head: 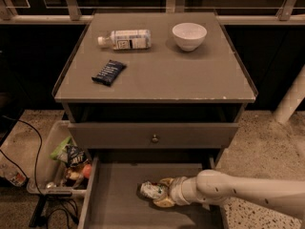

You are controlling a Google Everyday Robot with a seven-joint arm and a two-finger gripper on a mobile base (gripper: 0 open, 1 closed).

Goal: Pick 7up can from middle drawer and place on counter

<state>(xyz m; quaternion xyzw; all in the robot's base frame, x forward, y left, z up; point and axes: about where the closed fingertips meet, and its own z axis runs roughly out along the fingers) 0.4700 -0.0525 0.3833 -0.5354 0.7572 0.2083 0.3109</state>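
Three things lie on the counter (190, 80), a broad flat grey top with a thin raised rim and pale chips along its front edge: a clear bottle (125, 38) with a white label on its side at the back left, a white bowl (189, 35) upright at the back right, and a dark blue packet (108, 72) nearer the left front. They are well apart from one another.

Below the top is a dark open gap, then a closed grey drawer front (119, 135) with a small round knob (155, 138). Under that, the middle drawer (119, 199) is pulled out, its flat grey floor showing.

The 7up can (151, 190) lies on its side on that floor, near the middle. The white arm (248, 194) reaches in from the right, low over the drawer. The gripper (161, 193) is at the can's right end. Its tan fingers (167, 181) are set one on the far side and one on the near side of the can, closed against it.

The floor is speckled stone. Left of the cabinet, a pale bin (45, 161) holds assorted packets, with black cables (33, 147) trailing beside it. Behind run dark panes and a pale rail (38, 19). A white post (290, 101) leans at the right.
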